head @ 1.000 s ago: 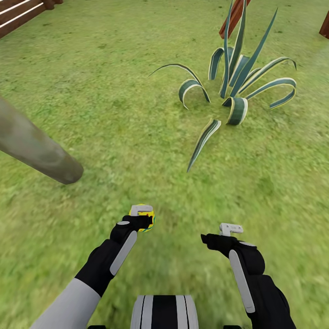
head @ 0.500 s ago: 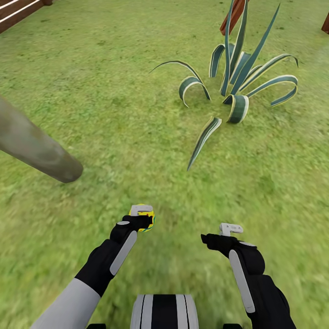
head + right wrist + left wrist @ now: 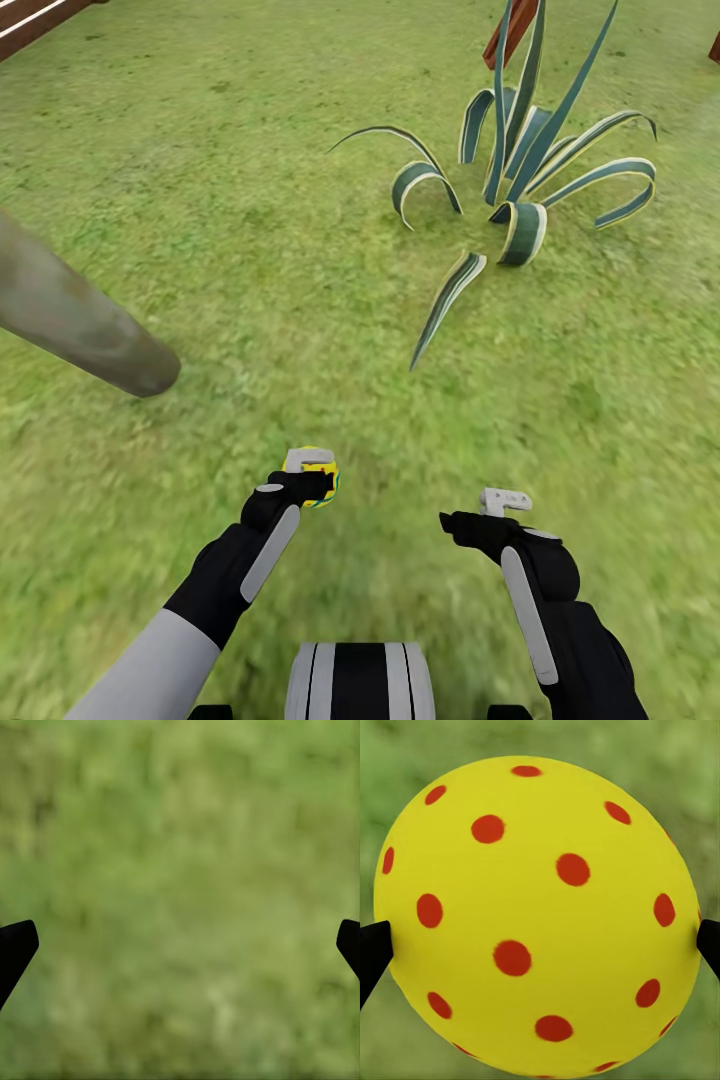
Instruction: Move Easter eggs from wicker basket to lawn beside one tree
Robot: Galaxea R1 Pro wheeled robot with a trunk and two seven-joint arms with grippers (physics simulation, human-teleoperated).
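Note:
My left gripper (image 3: 318, 484) is shut on one Easter egg (image 3: 322, 487), yellow with a blue band and red dots. In the left wrist view the egg (image 3: 537, 916) sits between the two black fingertips (image 3: 373, 954), with lawn blurred behind it. My right gripper (image 3: 478, 520) hangs open over the lawn (image 3: 250, 250) with nothing in it; its fingertips (image 3: 15, 949) stand wide apart over grass. The tree trunk (image 3: 80, 320), thick and grey-green, leans in from the left, its foot ahead and left of my left gripper. The wicker basket is out of view.
A low plant (image 3: 520, 180) with long striped leaves spreads ahead to the right. Brown fence slats (image 3: 35, 18) cross the far left corner, and a brown post (image 3: 505, 35) rises behind the plant. Open grass lies between the trunk and the plant.
The whole view has shifted slightly, so the camera has moved. Both arms hold the same pose, and the egg stays in the left gripper.

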